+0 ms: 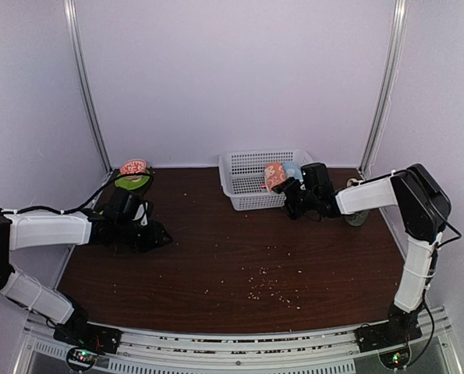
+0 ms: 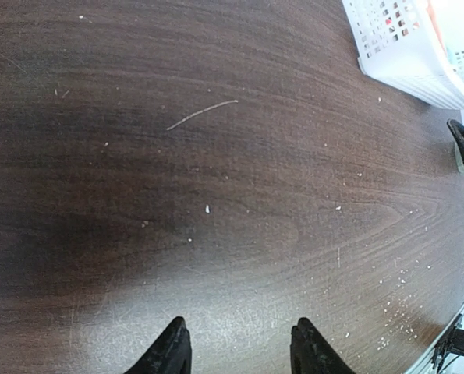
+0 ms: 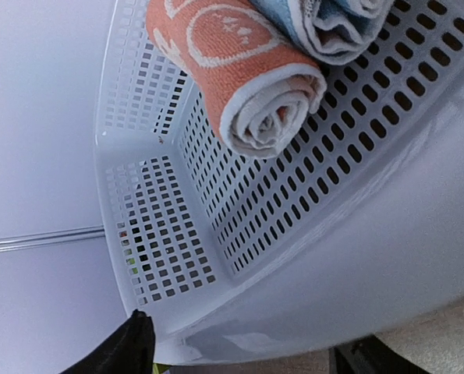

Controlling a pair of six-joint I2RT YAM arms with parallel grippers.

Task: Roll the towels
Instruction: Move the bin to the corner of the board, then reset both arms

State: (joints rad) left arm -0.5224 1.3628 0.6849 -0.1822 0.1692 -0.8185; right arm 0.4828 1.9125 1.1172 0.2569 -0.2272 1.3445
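Note:
Both towels lie rolled in the white basket. The orange-red towel with white pattern sits next to the light blue towel. In the right wrist view the orange roll rests against the perforated basket wall, and the blue roll lies just behind it. My right gripper stands open just outside the basket's right end, its fingers wide apart and holding nothing. My left gripper is open low over bare wood at the left.
A round green-rimmed object with a red pattern sits at the back left corner. A pale mug stands under the right arm. Crumbs dot the table's front middle. White walls enclose the table.

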